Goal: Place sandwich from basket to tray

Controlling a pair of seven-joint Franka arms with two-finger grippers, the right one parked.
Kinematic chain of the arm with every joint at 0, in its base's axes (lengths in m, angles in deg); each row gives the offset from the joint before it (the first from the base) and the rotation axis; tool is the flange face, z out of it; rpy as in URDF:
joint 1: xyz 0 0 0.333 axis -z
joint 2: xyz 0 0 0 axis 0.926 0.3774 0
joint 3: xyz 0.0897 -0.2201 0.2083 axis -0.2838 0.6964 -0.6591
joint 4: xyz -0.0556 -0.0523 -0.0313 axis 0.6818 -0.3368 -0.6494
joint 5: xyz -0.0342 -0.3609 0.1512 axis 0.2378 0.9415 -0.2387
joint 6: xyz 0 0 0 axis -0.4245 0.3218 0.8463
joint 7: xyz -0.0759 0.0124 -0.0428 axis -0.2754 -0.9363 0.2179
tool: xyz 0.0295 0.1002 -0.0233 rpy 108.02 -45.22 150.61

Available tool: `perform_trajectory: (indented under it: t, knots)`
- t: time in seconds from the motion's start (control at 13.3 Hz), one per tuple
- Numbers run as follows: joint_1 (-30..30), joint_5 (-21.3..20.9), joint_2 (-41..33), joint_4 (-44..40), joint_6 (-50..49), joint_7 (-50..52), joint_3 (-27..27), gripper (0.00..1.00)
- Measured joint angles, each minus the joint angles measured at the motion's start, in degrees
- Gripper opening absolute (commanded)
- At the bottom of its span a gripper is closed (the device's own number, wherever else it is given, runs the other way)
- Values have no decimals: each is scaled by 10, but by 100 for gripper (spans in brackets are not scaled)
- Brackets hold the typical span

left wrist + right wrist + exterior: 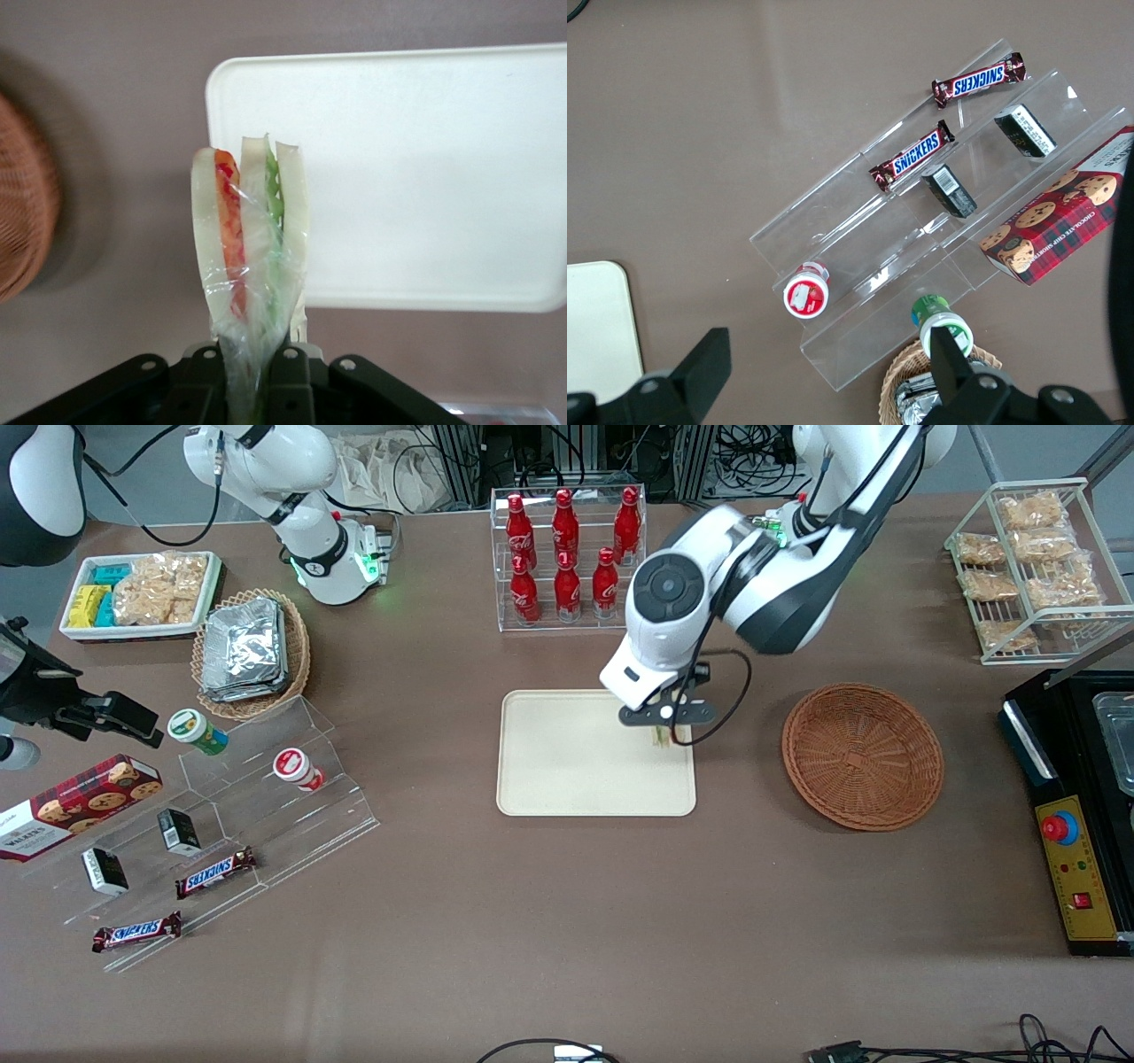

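Observation:
My left gripper [664,731] hangs over the edge of the cream-beige tray [567,766] that is nearest the reddish-brown wicker basket [862,755]. It is shut on the clear-wrapped sandwich [251,239], a pale bread wedge with red and green filling. In the front view only a sliver of the sandwich [661,737] shows below the wrist. In the left wrist view the gripper [255,376] pinches the wrap at the wedge's narrow end, the tray [416,168] lies below, and the basket [22,195] is at the frame's edge. The basket holds nothing.
A clear rack of red cola bottles [567,549] stands farther from the front camera than the tray. A tan basket of foil packs [251,651] and a clear stepped stand with snacks [221,824] lie toward the parked arm's end. A wire rack [1032,567] and a black box [1076,806] lie toward the working arm's end.

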Motion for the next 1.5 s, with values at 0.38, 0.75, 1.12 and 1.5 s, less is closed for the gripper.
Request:
perform_trajectory:
  t: [0.38,0.75,1.12,1.5]
  knots:
    - [-3,-106,74,79,135,9,-5,10]
    - [-4,-116,116,78,181,35,-7,33]
    - [-7,-116,123,74,184,64,-16,100]
    - [-19,-50,66,-9,33,68,-15,100]
